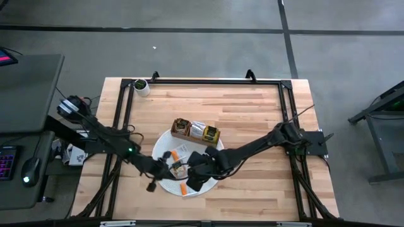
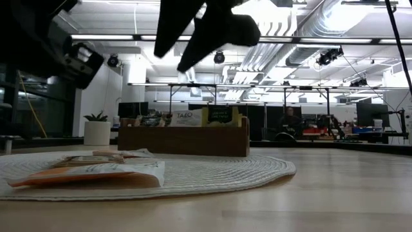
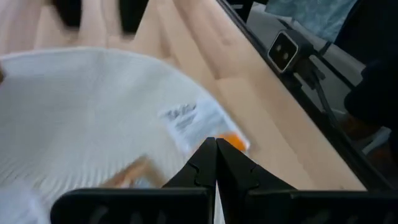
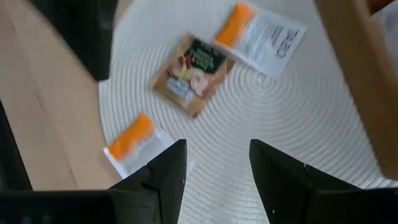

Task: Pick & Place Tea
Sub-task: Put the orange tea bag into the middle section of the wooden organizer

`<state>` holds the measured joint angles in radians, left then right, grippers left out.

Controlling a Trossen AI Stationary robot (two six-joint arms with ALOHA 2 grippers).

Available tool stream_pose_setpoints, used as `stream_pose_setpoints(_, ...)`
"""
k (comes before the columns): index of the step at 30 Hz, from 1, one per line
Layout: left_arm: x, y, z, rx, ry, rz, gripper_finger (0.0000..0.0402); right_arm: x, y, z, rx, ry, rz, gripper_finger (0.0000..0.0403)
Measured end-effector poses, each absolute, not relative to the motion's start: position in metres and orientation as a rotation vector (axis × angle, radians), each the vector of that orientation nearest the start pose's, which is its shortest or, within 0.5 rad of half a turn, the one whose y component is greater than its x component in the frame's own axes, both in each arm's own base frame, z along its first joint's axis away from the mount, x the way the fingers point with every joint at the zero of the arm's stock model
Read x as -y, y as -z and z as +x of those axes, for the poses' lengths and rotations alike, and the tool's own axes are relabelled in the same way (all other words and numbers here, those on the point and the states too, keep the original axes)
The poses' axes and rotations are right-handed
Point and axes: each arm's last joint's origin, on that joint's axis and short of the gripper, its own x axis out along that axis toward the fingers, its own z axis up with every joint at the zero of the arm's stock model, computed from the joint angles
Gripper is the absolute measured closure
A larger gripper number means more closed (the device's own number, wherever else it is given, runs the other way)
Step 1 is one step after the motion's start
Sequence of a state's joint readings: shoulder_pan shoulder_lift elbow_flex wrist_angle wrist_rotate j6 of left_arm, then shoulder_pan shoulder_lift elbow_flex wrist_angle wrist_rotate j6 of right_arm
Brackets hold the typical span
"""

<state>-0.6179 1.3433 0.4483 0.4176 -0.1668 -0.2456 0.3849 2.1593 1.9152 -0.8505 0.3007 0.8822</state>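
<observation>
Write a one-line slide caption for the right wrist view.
Open right hand hovers over the white woven mat, where three tea packets lie loose.

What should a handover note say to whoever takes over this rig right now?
Left end effector: shut over the mat, nothing visibly held.
Right end effector: open above the mat, empty.
Tea: three packets loose on the mat, an orange-and-white one, a brown-and-green one and another orange-and-white one; more packets stand in the wooden tray.
Done: some packets are in the tray.
Left: the loose packets.
</observation>
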Motion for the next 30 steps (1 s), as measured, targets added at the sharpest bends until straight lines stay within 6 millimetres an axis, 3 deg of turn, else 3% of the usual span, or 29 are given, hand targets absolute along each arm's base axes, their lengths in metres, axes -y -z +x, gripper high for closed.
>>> stream_pose_setpoints(7,0.172,-0.153,0.248,-0.586,0.402,-0.037,0.0401,-0.182,-0.221,0.427,-1.056,0.342,0.403,0.0231)
stream_pose_setpoints(11,0.188,-0.141,0.262,-0.689,0.391,-0.038,0.0401,-0.196,-0.219,0.418,-1.066,0.343,0.362,0.0231)
stream_pose_setpoints(16,0.201,-0.135,0.262,-0.753,0.324,-0.033,0.0401,-0.210,-0.219,0.411,-1.066,0.322,0.347,0.0231)
stream_pose_setpoints(26,0.197,-0.130,0.258,-0.813,0.228,-0.027,0.0401,-0.224,-0.163,0.408,-0.989,0.182,0.603,0.0244)
stream_pose_setpoints(30,0.200,-0.122,0.261,-0.818,0.227,-0.028,0.0401,-0.223,-0.156,0.406,-1.011,0.165,0.644,0.0247)
